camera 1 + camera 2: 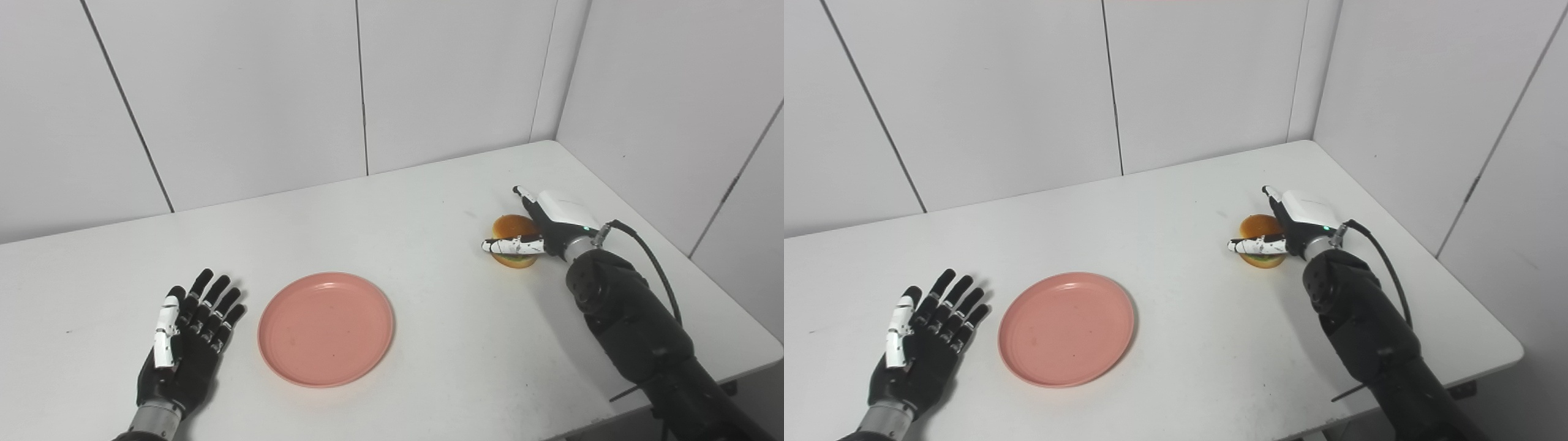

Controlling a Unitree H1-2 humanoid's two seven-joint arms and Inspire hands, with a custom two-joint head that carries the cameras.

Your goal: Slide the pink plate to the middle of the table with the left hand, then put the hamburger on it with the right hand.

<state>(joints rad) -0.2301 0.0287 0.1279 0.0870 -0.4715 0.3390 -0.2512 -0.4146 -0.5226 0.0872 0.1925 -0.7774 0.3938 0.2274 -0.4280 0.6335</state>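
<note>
The pink plate [325,328] lies flat on the white table, left of centre and near the front. My left hand [188,334] rests palm up just left of the plate, fingers spread and apart from its rim, holding nothing. The hamburger [512,228] sits on the table at the right. My right hand [547,225] is against its right side. The thumb [513,246] stretches across the burger's near side and the fingers [527,197] reach past its far side, still straight, not closed on it.
White wall panels stand behind the table and along its right side. The table's right edge [729,294] runs close beside my right arm, which carries a black cable [655,263]. Bare table top lies between plate and hamburger.
</note>
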